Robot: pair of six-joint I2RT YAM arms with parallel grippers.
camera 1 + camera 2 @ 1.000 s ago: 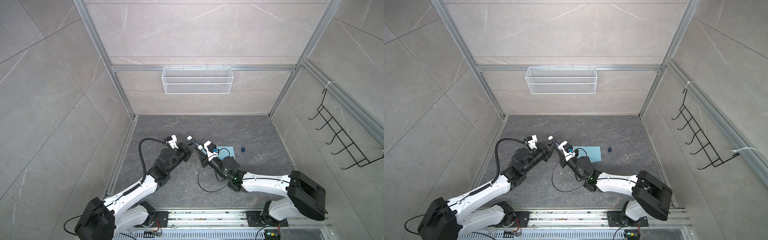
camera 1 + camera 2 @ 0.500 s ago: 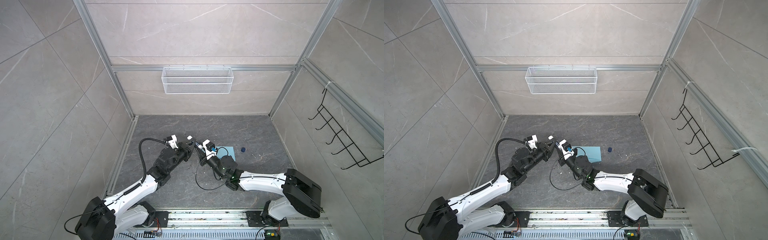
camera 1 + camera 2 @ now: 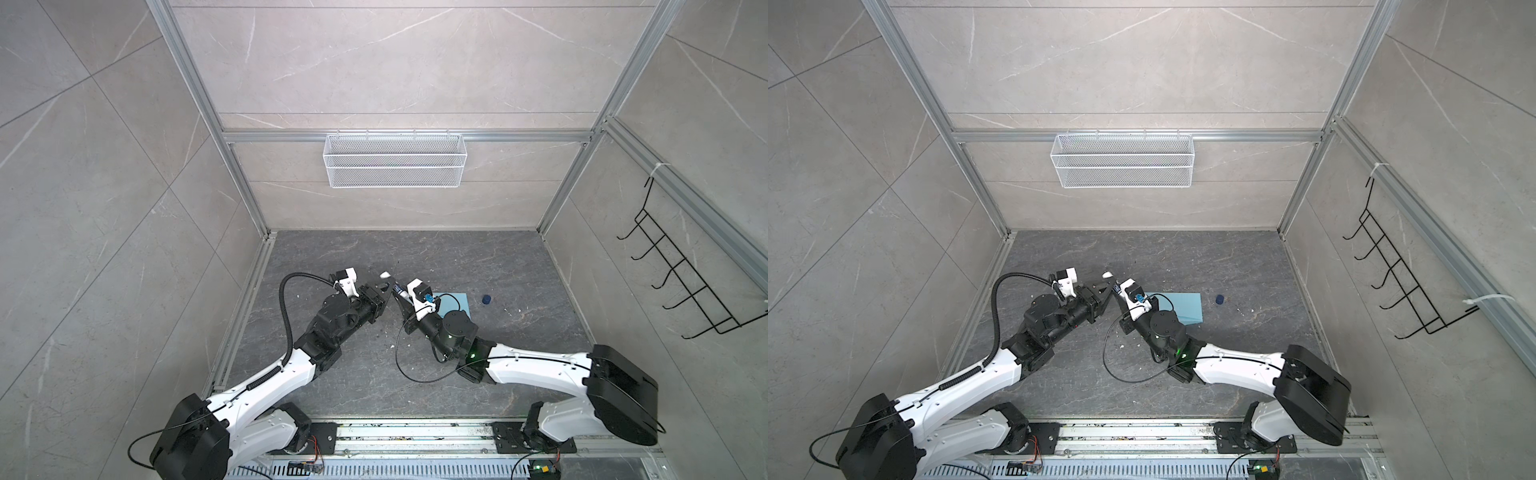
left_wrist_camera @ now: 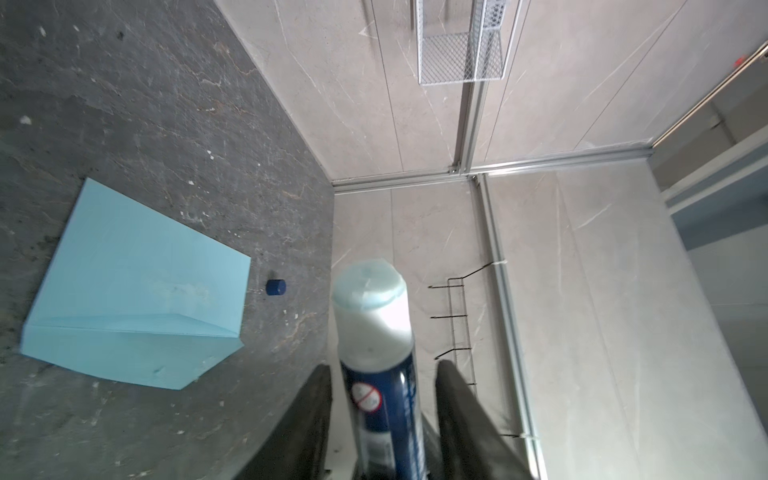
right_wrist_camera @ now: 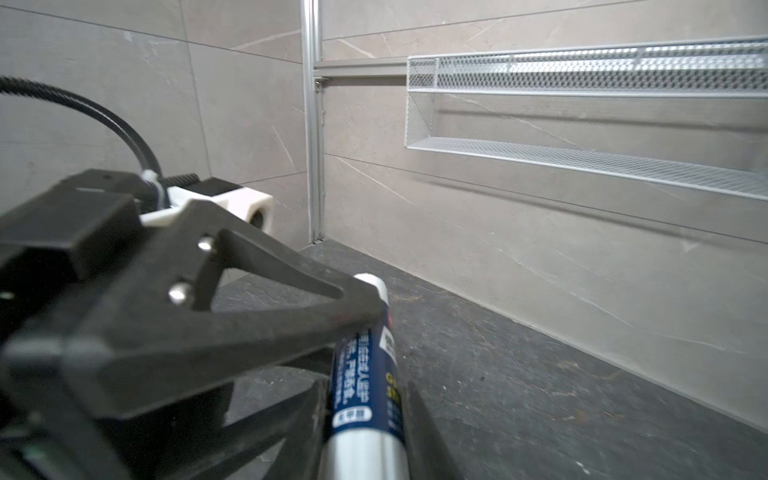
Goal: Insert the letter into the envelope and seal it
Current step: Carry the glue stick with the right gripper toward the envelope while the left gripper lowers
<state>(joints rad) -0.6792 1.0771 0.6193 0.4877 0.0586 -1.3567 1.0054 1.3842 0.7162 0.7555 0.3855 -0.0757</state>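
Note:
The light blue envelope (image 3: 457, 305) (image 3: 1185, 307) (image 4: 133, 286) lies flat on the dark floor, its pointed flap open. The letter is out of view. A glue stick (image 4: 376, 332) (image 5: 365, 365) with a dark blue label and an uncapped white tip (image 3: 385, 274) hangs in the air between the two arms. My right gripper (image 5: 365, 390) (image 3: 401, 301) is shut on its lower body. My left gripper (image 4: 384, 368) (image 3: 388, 286) is open, with one finger on each side of the stick and a gap showing at both. Both grippers are left of the envelope.
A small dark blue cap (image 3: 486, 298) (image 3: 1219, 299) (image 4: 276, 287) lies on the floor just right of the envelope. A white wire basket (image 3: 395, 160) hangs on the back wall and a black hook rack (image 3: 681, 286) on the right wall. White crumbs dot the floor.
My left gripper's jaws have parted from the glue stick. The right gripper keeps its hold on it. Both arms have barely moved.

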